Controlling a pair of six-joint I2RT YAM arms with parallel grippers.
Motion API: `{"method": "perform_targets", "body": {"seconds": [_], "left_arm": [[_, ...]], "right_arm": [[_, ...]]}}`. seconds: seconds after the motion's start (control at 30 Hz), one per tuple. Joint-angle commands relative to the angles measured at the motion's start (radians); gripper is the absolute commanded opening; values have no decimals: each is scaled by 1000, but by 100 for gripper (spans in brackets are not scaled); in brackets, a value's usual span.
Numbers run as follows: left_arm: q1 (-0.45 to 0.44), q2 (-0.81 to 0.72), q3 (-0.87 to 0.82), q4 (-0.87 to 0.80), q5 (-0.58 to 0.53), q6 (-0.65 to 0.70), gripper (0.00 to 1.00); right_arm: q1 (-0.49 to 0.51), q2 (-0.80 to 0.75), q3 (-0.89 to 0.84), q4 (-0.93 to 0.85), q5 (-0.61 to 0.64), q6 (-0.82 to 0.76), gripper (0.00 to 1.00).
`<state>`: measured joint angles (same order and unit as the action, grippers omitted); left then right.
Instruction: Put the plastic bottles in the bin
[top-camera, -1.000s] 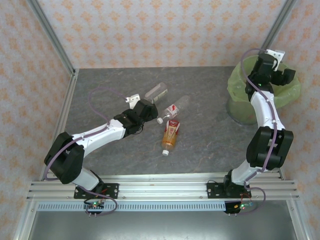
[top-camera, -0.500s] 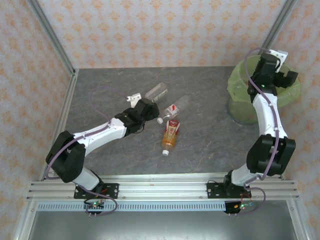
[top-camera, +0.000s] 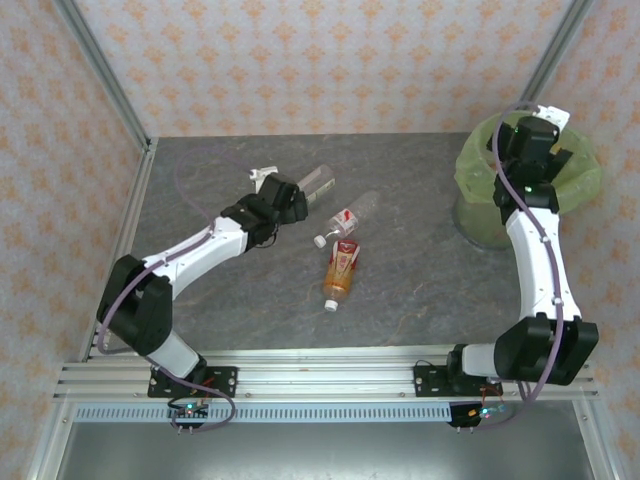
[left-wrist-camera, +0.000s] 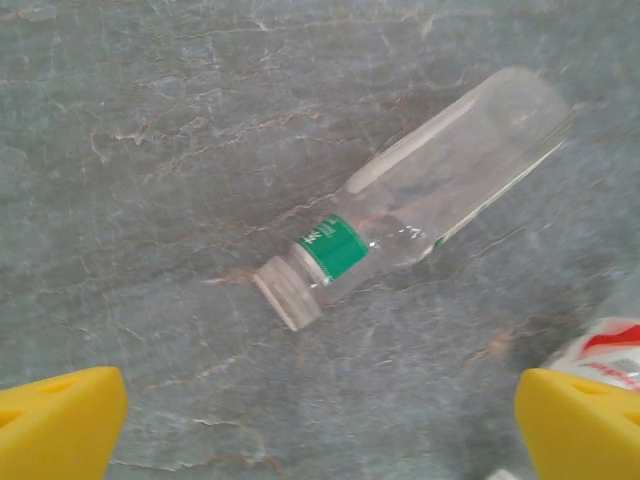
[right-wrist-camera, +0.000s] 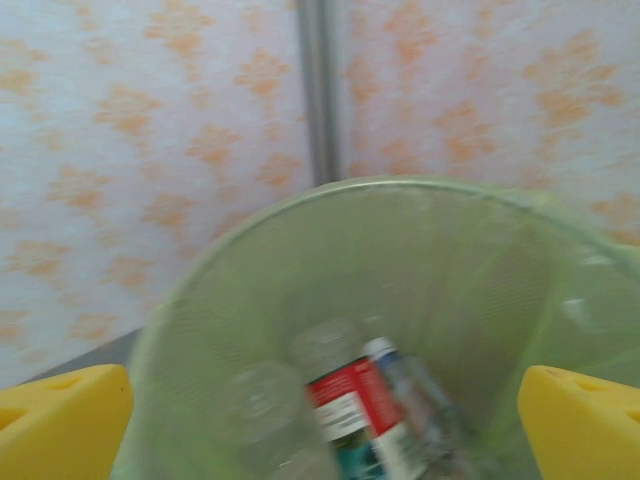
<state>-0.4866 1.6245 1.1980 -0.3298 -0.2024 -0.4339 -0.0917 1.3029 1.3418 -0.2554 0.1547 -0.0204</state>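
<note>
Three plastic bottles lie mid-table: a clear one with a green band (top-camera: 316, 182) (left-wrist-camera: 440, 180), one with a red-white label (top-camera: 350, 215) (left-wrist-camera: 608, 350), and an amber one (top-camera: 341, 272). My left gripper (top-camera: 291, 197) (left-wrist-camera: 320, 430) hovers open just short of the clear bottle's cap, with bare table between its yellow fingertips (left-wrist-camera: 60, 420). My right gripper (top-camera: 536, 140) (right-wrist-camera: 320, 430) hangs open over the bin (top-camera: 472, 185) (right-wrist-camera: 250, 230), nothing between its fingertips (right-wrist-camera: 585, 420). Inside the bin lie a red-white labelled bottle (right-wrist-camera: 365, 405) and blurred clear ones.
Patterned walls with metal posts (top-camera: 100, 70) close in the grey stone table (top-camera: 420, 280) on the left, back and right. The bin stands in the far right corner. An aluminium rail (top-camera: 320, 375) runs along the near edge.
My right gripper opened fully and rose a little over the bin. My left gripper moved away from me, up to the clear bottle's cap end.
</note>
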Motion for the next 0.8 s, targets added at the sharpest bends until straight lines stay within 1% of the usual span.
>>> {"method": "perform_targets", "body": {"seconds": [0.0,0.07,0.1,0.13,0.23,0.3,0.37,0.43,0.5,0.53,0.63,0.77], "left_arm": [[35,25,42,-80,46,146,100],[73,33,37,-67,127,183,100],[90,45,43,-72,169,222,100],[98,60,54,-82,184,266,100],[103,92,61,-68,150,404,100],[113,116,76,-66,166,481,100],[126,156,120,-97,185,539,100],[131,207,171,-121,174,588,100],[134,240,192,-104,166,631,100],[138,255,201,-95,169,649,100],[155,326,260,-120,203,685,100],[180,387,307,-136,243,717,100]], "right_arm": [[21,-50,-22,-28,-142,100,99],[28,-75,-31,-38,-192,121,99],[29,-89,-39,-41,-217,132,99],[31,-104,-49,-42,-247,142,99],[32,-156,-89,-35,-357,165,99],[32,-184,-111,-27,-429,182,99],[33,-210,-134,-14,-499,203,99],[34,-234,-160,7,-580,224,99],[36,-255,-182,12,-651,210,99],[40,-266,-191,8,-672,188,99],[59,-295,-201,-21,-675,146,99],[66,-335,-226,-21,-695,125,99]]}}
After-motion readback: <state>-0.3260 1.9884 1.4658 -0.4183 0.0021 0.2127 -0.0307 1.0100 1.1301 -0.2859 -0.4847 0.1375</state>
